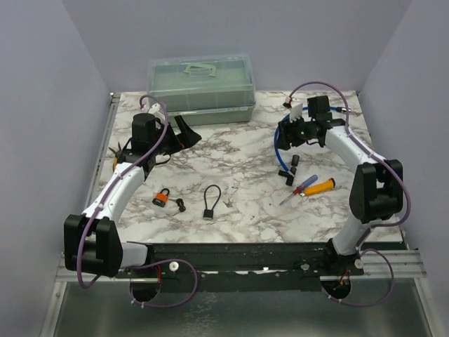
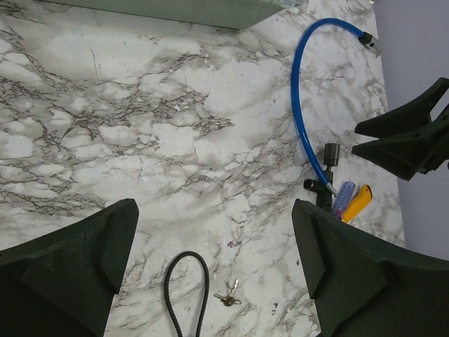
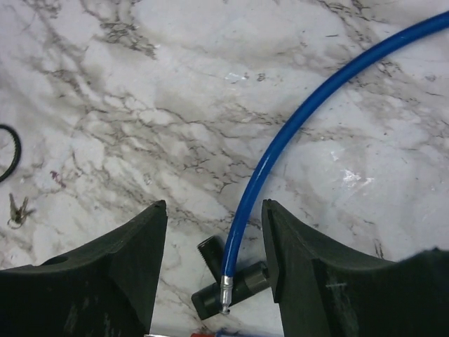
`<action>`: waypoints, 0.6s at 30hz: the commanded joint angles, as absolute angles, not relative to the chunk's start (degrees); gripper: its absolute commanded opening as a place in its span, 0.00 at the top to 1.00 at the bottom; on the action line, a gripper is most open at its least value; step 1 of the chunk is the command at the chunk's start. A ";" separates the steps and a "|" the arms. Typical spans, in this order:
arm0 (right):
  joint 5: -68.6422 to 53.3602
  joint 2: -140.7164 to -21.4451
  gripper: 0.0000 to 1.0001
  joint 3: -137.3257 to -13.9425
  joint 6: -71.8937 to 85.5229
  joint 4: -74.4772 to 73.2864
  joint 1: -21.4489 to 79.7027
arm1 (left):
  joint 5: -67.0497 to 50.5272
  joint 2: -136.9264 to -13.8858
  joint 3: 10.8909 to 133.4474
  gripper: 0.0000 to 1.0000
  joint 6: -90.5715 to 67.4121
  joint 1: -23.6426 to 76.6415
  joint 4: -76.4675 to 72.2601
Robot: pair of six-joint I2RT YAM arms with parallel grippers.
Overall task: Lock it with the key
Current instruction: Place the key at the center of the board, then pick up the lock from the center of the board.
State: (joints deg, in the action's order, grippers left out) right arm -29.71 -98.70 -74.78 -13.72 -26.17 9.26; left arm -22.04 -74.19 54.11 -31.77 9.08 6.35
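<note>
My right gripper [image 3: 210,242] hangs spread and empty over the blue cable lock [image 3: 280,144], whose metal tip meets its black body at the bottom centre of that wrist view. My left gripper [image 2: 214,242] is open too. The key [image 3: 15,210] lies at the left edge, beside the black cable lock [image 1: 212,200] (nothing grasped yet). I judge this the approach. Next comes pinching the blue cable lock.

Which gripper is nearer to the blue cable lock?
Right. The right gripper hovers just over the blue cable lock; the left gripper is far across the table, near the clear plastic box.
</note>
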 commanded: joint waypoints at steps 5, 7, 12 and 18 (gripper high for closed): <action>-20.47 -107.21 0.40 -80.40 -8.01 -28.14 9.46 | -21.33 -72.87 54.26 0.01 -31.07 9.23 5.27; -20.07 -108.77 0.40 -81.16 -7.54 -28.83 9.49 | -21.08 -72.27 53.72 0.01 -30.94 9.27 5.27; -19.87 -111.54 0.40 -82.08 -6.84 -29.96 9.49 | -20.58 -71.72 52.65 0.01 -30.94 9.28 5.27; -22.84 -113.13 0.44 -81.20 -6.00 -30.46 9.49 | -20.57 -72.17 52.95 0.01 -30.77 9.23 5.11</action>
